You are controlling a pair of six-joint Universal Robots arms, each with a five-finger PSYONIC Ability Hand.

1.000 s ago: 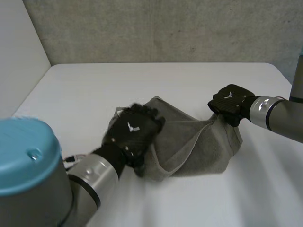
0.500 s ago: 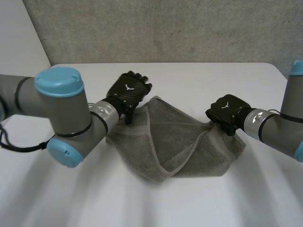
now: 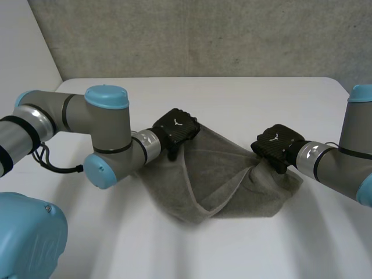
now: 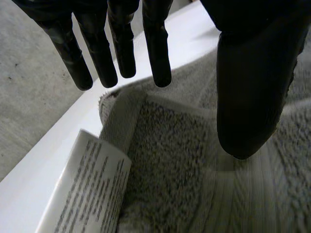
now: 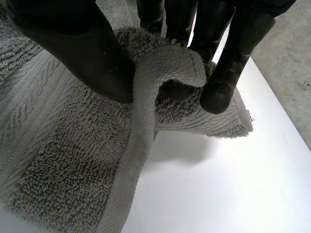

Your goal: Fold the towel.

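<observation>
The right hand (image 3: 278, 144) pinches towel (image 3: 224, 174) edge (left hand (image 3: 177, 129) slack).

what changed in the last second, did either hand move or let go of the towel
The left hand swung from over the near left part of the towel to its far corner, where its fingers are straight and hold nothing. The right hand stayed at the right corner, pinching a raised fold of cloth. The towel lies much as before on the table.

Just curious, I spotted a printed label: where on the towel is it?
In the left wrist view, the label sticks out at the towel corner, by the fingertips of the left hand.
</observation>
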